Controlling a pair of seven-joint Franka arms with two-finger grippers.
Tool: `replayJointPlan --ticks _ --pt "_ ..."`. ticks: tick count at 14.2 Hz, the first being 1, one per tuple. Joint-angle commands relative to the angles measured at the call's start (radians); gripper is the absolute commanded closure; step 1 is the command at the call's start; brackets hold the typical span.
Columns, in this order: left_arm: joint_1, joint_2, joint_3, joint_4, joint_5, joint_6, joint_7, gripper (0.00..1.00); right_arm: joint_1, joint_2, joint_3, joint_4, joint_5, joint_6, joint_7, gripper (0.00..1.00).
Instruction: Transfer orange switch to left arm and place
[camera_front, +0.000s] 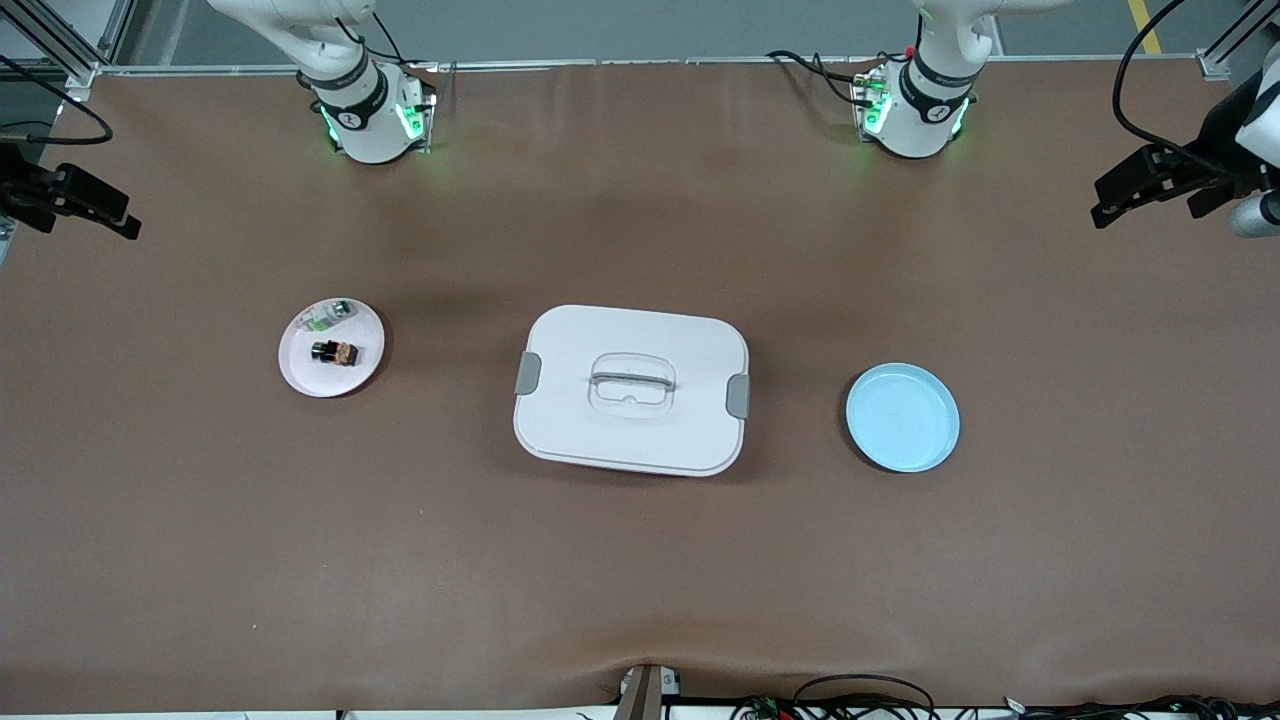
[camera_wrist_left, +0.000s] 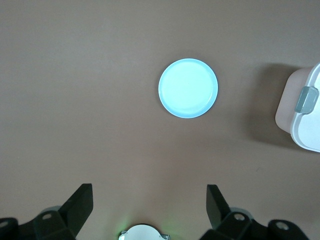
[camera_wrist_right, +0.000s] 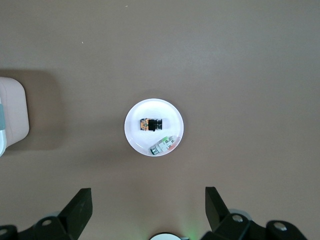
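The orange switch (camera_front: 335, 352) is a tiny black block with an orange-brown band. It lies on a white plate (camera_front: 300, 372) toward the right arm's end of the table, beside a small green-and-clear part (camera_front: 331, 316). The right wrist view shows the switch (camera_wrist_right: 151, 123) too. The white box (camera_front: 632, 389) stands mid-table; its edge shows in both wrist views (camera_wrist_left: 305, 112) (camera_wrist_right: 10, 117). My right gripper (camera_wrist_right: 148, 196) is open and empty, high over the table by the white plate. My left gripper (camera_wrist_left: 149, 192) is open and empty, high over the table by the blue plate.
An empty light-blue plate (camera_front: 902, 417) lies toward the left arm's end of the table, also in the left wrist view (camera_wrist_left: 188, 88). Both arm bases (camera_front: 372, 115) (camera_front: 912, 110) stand along the table's edge farthest from the front camera. Brown tabletop lies all round.
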Motion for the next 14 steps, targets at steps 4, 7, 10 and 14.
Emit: replayJointPlan --ticks 4,7,10,14 --pt "0.001 -0.013 -0.018 -0.004 -0.004 -0.031 0.005 0.0 0.004 0.01 0.004 0.024 0.002 -0.014 -0.009 0.0" --pt "0.001 -0.017 -0.022 -0.001 -0.004 -0.037 0.003 0.0 0.011 0.01 0.004 0.026 0.0 -0.014 -0.009 0.0" --pt "0.001 -0.008 -0.029 0.0 -0.002 -0.034 0.0 0.0 0.011 0.01 0.004 0.024 0.0 -0.016 -0.009 0.0" --pt "-0.004 -0.002 -0.031 0.0 -0.001 -0.022 -0.012 0.0 0.007 0.01 0.004 0.026 -0.001 -0.016 -0.009 0.0"
